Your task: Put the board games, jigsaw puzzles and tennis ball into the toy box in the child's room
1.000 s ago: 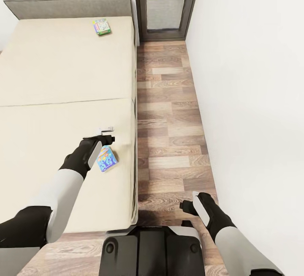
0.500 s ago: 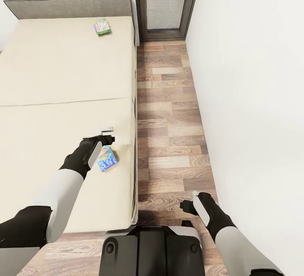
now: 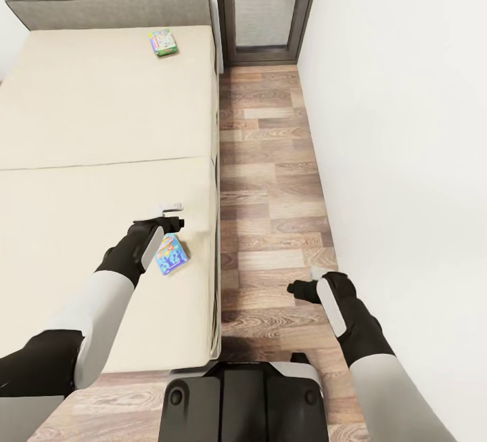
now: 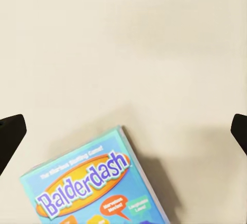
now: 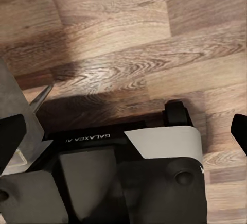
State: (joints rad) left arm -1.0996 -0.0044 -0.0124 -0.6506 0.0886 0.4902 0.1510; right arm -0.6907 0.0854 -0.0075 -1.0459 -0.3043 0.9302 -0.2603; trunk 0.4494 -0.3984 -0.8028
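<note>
The left jaws [image 3: 170, 215] hang spread wide over the bed [image 3: 81, 124], and the blue board game [image 3: 170, 254] lies flat on the mattress just behind and below their tips, near the bed's edge. In the left wrist view the two dark fingertips [image 4: 11, 134] stand far apart at either side, with the box [image 4: 92, 183] low between them and slightly skewed. To take it well, the jaws likely need to draw back over the box, turn to match its skew, and close across its narrow width. A second board game [image 3: 163, 42] lies far ahead of the jaws, near the headboard. The right jaws [image 3: 304, 283] sit over the wood floor [image 3: 270, 158], tips spread in their wrist view. Against half a second ago, the right arm has risen and moved forward; the left arm and both boxes are unchanged.
</note>
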